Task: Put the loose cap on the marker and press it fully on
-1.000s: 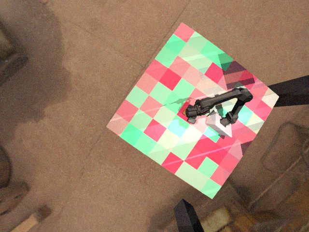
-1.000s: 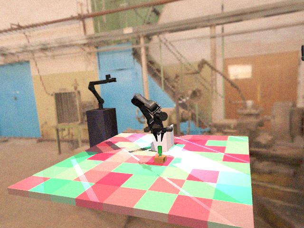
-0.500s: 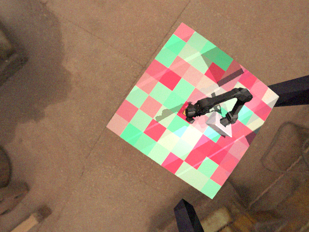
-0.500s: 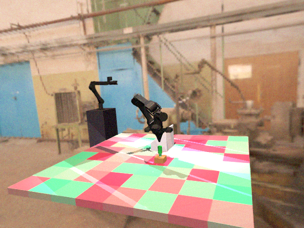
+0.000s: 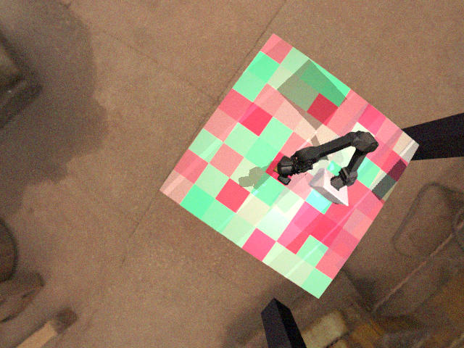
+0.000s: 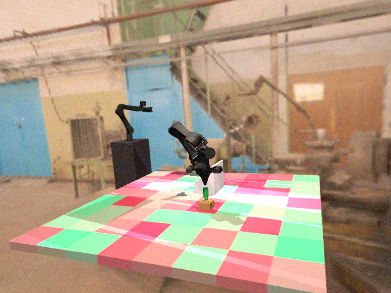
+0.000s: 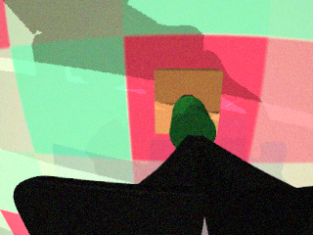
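The arm (image 6: 189, 141) leans forward over the checkered counter (image 6: 176, 252), and its fingers (image 6: 205, 181) point straight down, clenched to a single narrow tip with nothing between them. That tip sits just above the green cap (image 6: 206, 192), which stands on the marker in the orange-brown holder block (image 6: 206, 204); in the exterior view the tip looks either touching the cap's top or a hair off it, and I cannot tell which. How far the cap is seated on the marker is also too small to judge.

From the wrist view, the two black fingers fill the lower part of the frame and meet in a point, with only a thin pale slit showing between them near 6 o'clock. The rounded green cap (image 7: 192, 120) pokes out just past that point, toward 12 o'clock, and the square holder block (image 7: 190, 88) lies behind it on a red square of the counter (image 7: 66, 112). A grey shadow of the arm spreads toward 11 o'clock.

In the top view the gripper head (image 5: 286, 167) hides the marker and most of the block; only a sliver of orange shows at its 9 o'clock edge. The white base block (image 5: 329, 187) of the arm stands at roughly 4 o'clock from the gripper head, well apart from the holder.
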### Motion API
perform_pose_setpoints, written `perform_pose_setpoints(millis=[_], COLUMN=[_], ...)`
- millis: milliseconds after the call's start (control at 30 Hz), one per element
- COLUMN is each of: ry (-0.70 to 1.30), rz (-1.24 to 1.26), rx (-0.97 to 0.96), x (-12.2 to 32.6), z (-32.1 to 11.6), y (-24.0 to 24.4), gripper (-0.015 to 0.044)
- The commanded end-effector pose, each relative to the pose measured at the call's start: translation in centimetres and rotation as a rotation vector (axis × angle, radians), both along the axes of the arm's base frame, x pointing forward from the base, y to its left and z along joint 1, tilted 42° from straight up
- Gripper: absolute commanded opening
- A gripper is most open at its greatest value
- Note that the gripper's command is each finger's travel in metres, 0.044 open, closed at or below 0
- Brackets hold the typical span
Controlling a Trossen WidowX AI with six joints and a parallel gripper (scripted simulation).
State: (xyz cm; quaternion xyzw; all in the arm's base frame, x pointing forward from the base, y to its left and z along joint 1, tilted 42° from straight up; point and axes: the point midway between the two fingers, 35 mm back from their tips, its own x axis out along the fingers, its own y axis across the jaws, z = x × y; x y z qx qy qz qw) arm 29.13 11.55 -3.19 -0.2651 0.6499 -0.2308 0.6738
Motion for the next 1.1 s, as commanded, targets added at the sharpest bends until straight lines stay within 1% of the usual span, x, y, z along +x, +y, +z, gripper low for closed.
perform_pose_setpoints(millis=[0, 433, 700, 767, 900, 967, 1067], ry=[0.009, 0.009, -0.003, -0.002, -0.001, -0.001, -0.001], rz=[0.003, 0.003, 0.001, 0.002, 0.002, 0.002, 0.002], rx=[-0.008, -0.009, 0.002, 0.003, 0.004, 0.003, 0.003], x=[-0.1, 0.0, 0.2, 0.3, -0.1, -0.3, -0.3], z=[-0.6, -1.9, -1.2, 0.1, 4.5, 5.3, 5.3], y=[-0.6, -1.7, -1.0, 0.3, 4.2, 4.8, 4.8], gripper=[0.0000, 0.0000, 0.0000, 0.0000, 0.0000, 0.0000, 0.0000])
